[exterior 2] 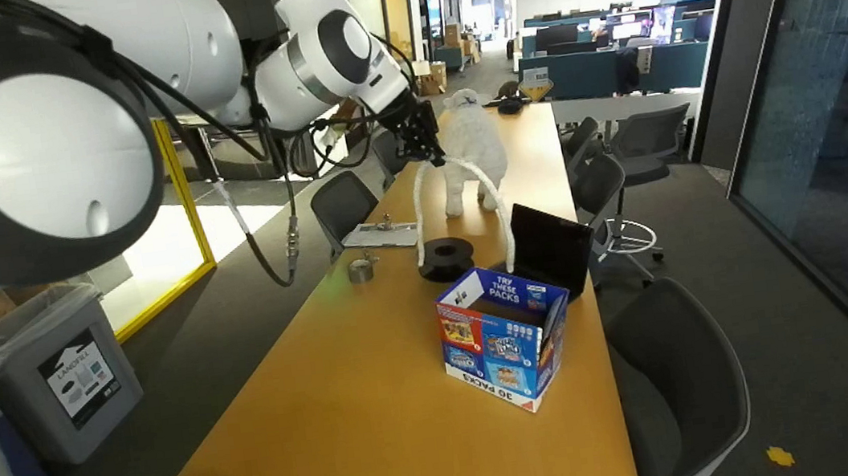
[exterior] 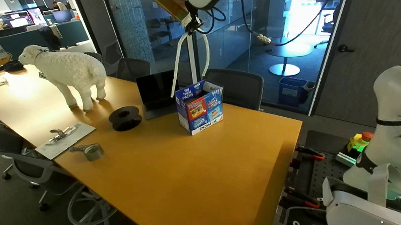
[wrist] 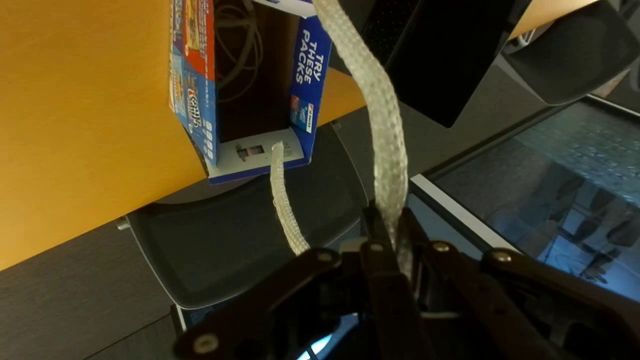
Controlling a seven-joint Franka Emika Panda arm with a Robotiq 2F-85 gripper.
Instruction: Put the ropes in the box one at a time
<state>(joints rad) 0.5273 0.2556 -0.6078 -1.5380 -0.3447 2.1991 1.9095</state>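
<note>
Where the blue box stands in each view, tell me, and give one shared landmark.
In an exterior view: the blue box near the middle, right of the laptop.
In an exterior view: the blue box below and slightly right of centre, laptop behind it.
In the wrist view: the blue box cut by the top edge, left of centre; laptop to its right.
Shared landmark: the laptop.
</note>
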